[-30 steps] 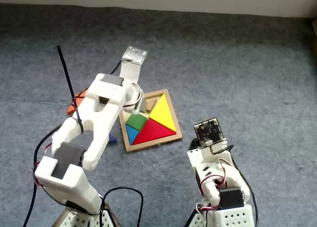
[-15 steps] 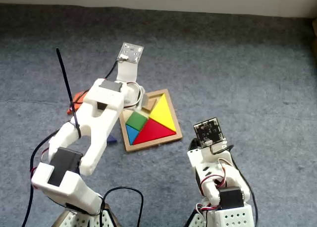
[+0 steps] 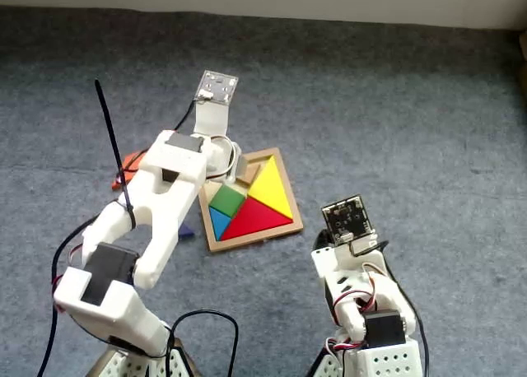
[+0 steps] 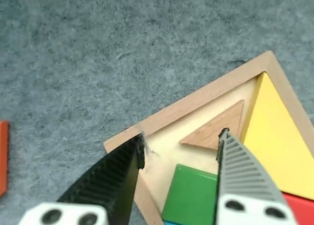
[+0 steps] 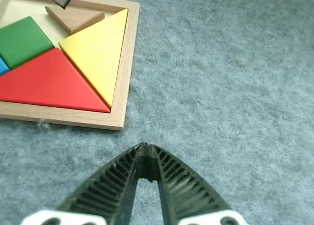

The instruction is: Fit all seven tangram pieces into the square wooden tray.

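The square wooden tray (image 3: 284, 230) lies mid-table. It holds a yellow triangle (image 3: 272, 189), a red triangle (image 3: 257, 221), a green square (image 3: 226, 200), a small blue piece (image 3: 218, 221) and a plain wooden triangle (image 4: 216, 131). My left gripper (image 4: 181, 138) hangs open over the tray's far left corner (image 4: 196, 99), one fingertip at the rim, the other by the wooden triangle, holding nothing. An orange piece (image 3: 130, 165) lies on the carpet left of the tray, and a dark blue piece (image 3: 187, 230) peeks out beside the tray's left edge. My right gripper (image 5: 147, 162) is shut and empty, on the near side of the tray (image 5: 125, 77).
Grey carpet covers the whole table. The left arm (image 3: 156, 204) hides the ground between the orange piece and the tray. The right arm (image 3: 358, 278) stands at the near right. Open carpet stretches to the right and beyond the tray.
The left arm has shifted slightly left and toward the far side, uncovering more of the orange piece. The right arm and the pieces in the tray have not moved.
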Motion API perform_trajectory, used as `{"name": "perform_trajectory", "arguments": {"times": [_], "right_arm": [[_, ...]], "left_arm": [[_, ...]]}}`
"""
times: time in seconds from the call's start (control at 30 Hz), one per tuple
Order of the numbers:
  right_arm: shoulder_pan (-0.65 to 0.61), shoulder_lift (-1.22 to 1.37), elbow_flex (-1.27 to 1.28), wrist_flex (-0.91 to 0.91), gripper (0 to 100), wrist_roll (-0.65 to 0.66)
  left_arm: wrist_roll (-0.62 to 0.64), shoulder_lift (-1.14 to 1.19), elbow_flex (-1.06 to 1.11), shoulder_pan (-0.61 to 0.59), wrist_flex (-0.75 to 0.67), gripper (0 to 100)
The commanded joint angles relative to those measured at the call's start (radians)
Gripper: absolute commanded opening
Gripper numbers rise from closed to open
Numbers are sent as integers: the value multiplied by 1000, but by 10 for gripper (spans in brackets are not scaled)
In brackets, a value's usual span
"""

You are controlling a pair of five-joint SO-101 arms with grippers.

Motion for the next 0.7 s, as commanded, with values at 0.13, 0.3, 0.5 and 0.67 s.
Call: {"name": "perform_trajectory", "arguments": {"times": [0.13, 0.3, 0.5, 0.67], "right_arm": [[-19, -16, 82, -1, 6, 14], [-18, -16, 82, -1, 6, 14], [-16, -16, 82, -1, 6, 14], [-16, -16, 82, -1, 6, 14]], "left_arm": [[5, 139, -206, 27, 127, 245], [3, 171, -263, 27, 272, 242], [2, 150, -262, 25, 347, 242], [2, 137, -260, 25, 384, 242]]}}
